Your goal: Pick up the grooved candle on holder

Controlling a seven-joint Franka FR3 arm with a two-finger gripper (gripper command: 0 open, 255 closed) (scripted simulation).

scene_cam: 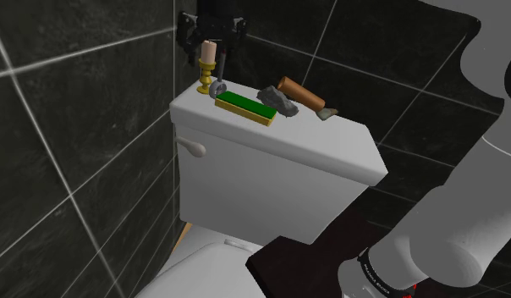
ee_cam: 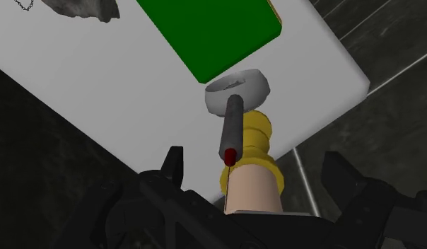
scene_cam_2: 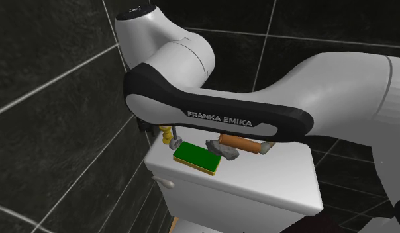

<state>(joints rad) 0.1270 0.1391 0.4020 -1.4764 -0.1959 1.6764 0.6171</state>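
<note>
A pale candle (scene_cam: 210, 53) stands upright on a yellow brass-coloured holder (scene_cam: 207, 76) at the far corner of the white toilet tank lid (scene_cam: 330, 140). My black gripper (scene_cam: 212, 38) hangs straight over it, open. In the wrist view the candle (ee_cam: 254, 191) and its ribbed holder (ee_cam: 255, 136) lie between my two fingers (ee_cam: 174, 167), which stand apart on either side with gaps to the candle. In the second exterior view the arm covers most of the candle and a bit of the holder (scene_cam_2: 167, 135) peeks out below it.
A small grey ring with a dark handle (ee_cam: 237, 95) lies right beside the holder. A green block (scene_cam: 245, 106), a grey rock (scene_cam: 277, 100) and a brown cylinder (scene_cam: 303, 93) lie further along the lid. Dark tiled walls (scene_cam: 76, 127) close in behind and beside the tank.
</note>
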